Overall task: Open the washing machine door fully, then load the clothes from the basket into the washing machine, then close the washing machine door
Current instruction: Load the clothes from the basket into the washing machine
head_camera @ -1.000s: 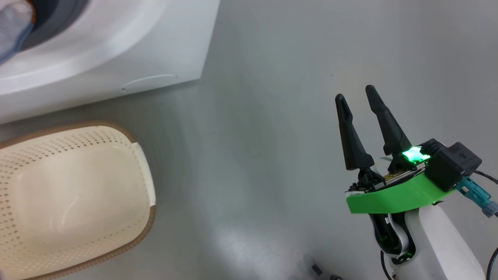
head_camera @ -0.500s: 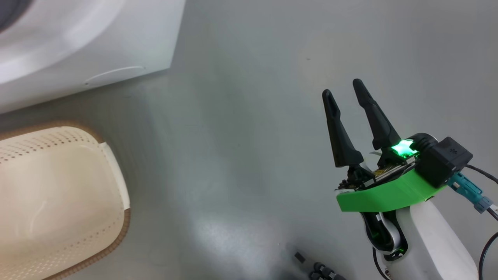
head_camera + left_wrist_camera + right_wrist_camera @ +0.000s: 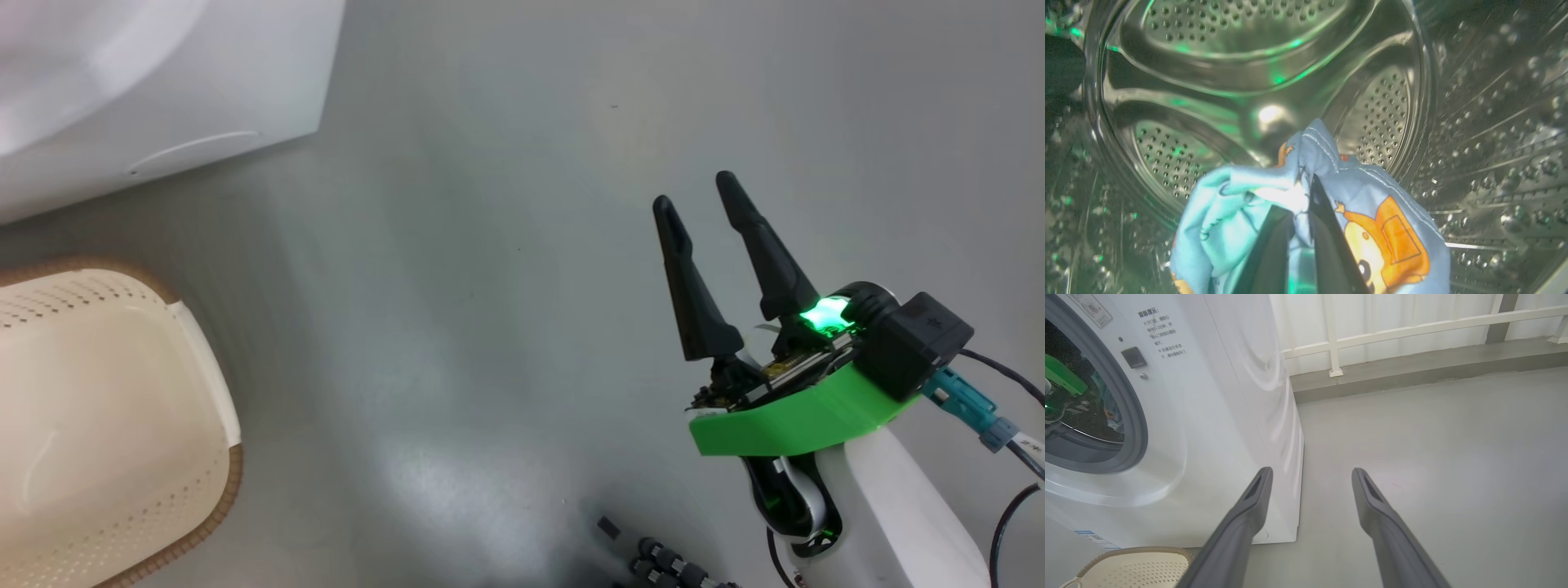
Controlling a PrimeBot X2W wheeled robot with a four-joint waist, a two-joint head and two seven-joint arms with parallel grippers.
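In the left wrist view my left gripper (image 3: 1298, 196) is deep inside the steel perforated drum (image 3: 1265, 53) of the washing machine (image 3: 1216, 416), shut on a light-blue garment of the clothes (image 3: 1380, 204) with orange cartoon figures. The garment hangs bunched around the fingers. The cream basket (image 3: 106, 425) stands on the floor before the machine (image 3: 163, 90), and the part of its inside that I see holds nothing. My right gripper (image 3: 694, 192) hovers open over bare floor to the machine's right, also seen as the right gripper (image 3: 1311, 473). The washing machine door is out of view.
A green part of my left arm (image 3: 1061, 375) shows through the grey seal (image 3: 1133, 428) of the opening. A white railing (image 3: 1392, 335) and a low kerb run along the back. Dark cable connectors (image 3: 661, 563) lie low in the head view.
The head camera has swung right, so the machine and basket have slid left in the picture and the opening has left it. My right gripper stays open.
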